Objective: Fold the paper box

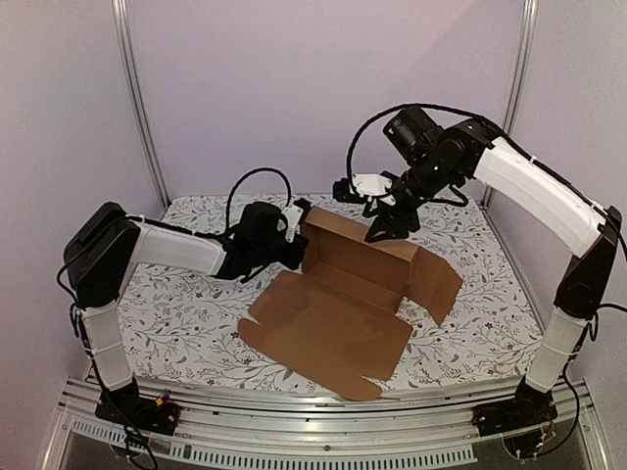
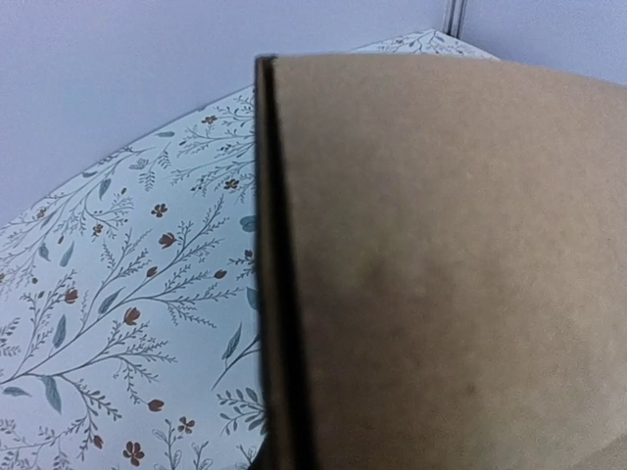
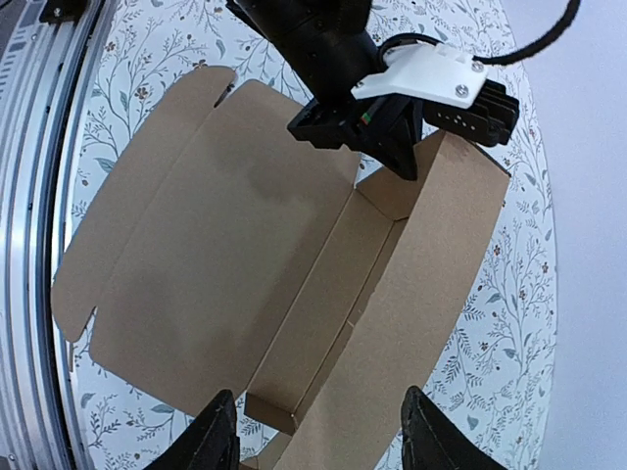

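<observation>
The paper box (image 1: 328, 323) is a brown cardboard sheet lying on the floral table, its back wall folded upright and a flap spread to the right. At the wall's left end, my left gripper (image 1: 294, 250) is shut on the upright corner flap. The right wrist view shows the left gripper (image 3: 397, 157) pinching that flap. In the left wrist view the cardboard (image 2: 441, 274) fills the right side and hides the fingers. My right gripper (image 1: 387, 230) hovers over the back wall with jaws open. There, the right gripper (image 3: 318, 441) has its fingertips (image 3: 216, 436) wide apart above the box (image 3: 216, 255), holding nothing.
A floral cloth (image 1: 186, 323) covers the table. An aluminium rail (image 1: 313, 416) runs along the near edge. Metal frame posts (image 1: 142, 108) stand at the back corners before purple walls. A black cable (image 1: 250, 181) loops above the left arm.
</observation>
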### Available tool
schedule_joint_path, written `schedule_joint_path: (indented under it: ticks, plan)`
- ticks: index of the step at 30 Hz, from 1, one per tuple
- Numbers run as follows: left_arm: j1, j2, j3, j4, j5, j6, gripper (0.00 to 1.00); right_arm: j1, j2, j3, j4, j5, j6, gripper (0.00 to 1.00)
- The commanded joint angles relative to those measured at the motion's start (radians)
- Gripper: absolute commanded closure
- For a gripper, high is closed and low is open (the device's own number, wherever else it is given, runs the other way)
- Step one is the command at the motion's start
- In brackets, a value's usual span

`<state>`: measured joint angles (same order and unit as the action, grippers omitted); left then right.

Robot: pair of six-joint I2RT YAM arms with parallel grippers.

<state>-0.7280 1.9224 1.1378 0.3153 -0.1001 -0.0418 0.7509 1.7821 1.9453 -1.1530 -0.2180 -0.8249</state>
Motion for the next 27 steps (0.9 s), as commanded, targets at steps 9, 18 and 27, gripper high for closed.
schedule_joint_path:
  ticks: [9,18,27]
  plan:
    - [-0.005,-0.06,-0.178,0.125,0.04,-0.063,0.91,-0.115,0.357,0.317,-0.193,-0.18,0.262,0.41]
    - [-0.025,0.058,-0.243,0.459,0.066,-0.083,0.77,-0.145,0.437,0.339,-0.22,-0.256,0.287,0.43]
    - [-0.064,0.166,-0.221,0.572,-0.04,-0.086,0.84,-0.174,0.476,0.373,-0.281,-0.408,0.301,0.45]
